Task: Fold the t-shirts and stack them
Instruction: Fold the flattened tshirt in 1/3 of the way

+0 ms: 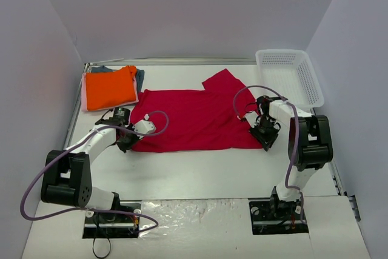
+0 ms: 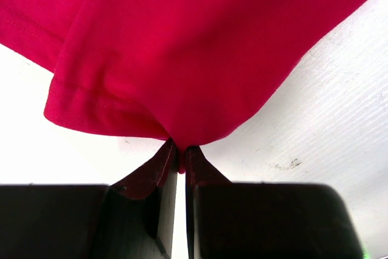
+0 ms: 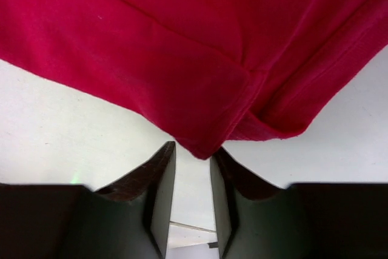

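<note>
The crimson-red t-shirt (image 1: 194, 119) lies spread flat on the table, one sleeve pointing to the back. My left gripper (image 1: 128, 142) sits at its near-left corner, shut on a pinch of the red cloth (image 2: 182, 47), which bunches into the fingertips of the gripper (image 2: 180, 150). At the near-right corner, my right gripper (image 1: 265, 134) stands open with a narrow gap. The shirt's folded corner (image 3: 203, 144) hangs between the tips of this gripper (image 3: 193, 150), and the fingers do not press it. At the back left, a folded orange t-shirt (image 1: 109, 88) tops a stack over a pale pink one (image 1: 85, 98) and a grey-blue one (image 1: 140, 77).
A white mesh basket (image 1: 291, 74) stands at the back right, close behind the right arm. Grey walls close the table in on three sides. Bare white table (image 1: 200, 171) lies between the red shirt and the arm bases.
</note>
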Tool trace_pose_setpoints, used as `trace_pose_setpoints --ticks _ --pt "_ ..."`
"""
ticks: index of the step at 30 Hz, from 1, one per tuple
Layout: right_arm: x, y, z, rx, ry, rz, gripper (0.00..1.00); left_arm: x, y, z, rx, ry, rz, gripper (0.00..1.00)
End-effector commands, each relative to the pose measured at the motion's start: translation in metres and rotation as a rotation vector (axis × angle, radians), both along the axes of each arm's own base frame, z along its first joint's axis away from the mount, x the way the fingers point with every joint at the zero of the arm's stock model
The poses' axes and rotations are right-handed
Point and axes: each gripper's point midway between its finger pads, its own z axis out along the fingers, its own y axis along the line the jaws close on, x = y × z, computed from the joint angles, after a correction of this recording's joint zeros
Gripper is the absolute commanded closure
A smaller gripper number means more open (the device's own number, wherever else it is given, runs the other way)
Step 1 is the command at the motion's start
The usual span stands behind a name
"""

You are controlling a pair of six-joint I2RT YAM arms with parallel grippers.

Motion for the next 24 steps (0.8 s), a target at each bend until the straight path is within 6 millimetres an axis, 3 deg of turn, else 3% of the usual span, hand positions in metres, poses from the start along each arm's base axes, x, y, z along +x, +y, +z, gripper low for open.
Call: trace_pose_setpoints --ticks 1,7,24 --pt "0.002 -0.002 0.003 0.001 0.013 -0.007 0.8 0.003 -0.002 0.013 -0.024 -0.032 0.009 0.98" --pt "0.003 -0.007 0.012 -0.018 -0.019 -0.013 1.0 0.001 0.001 0.013 -0.014 -0.033 0.009 0.98" --pt "-0.012 -0.027 0.052 -0.041 -0.088 -0.008 1.0 -0.005 0.025 0.052 0.029 -0.097 0.017 0.98"
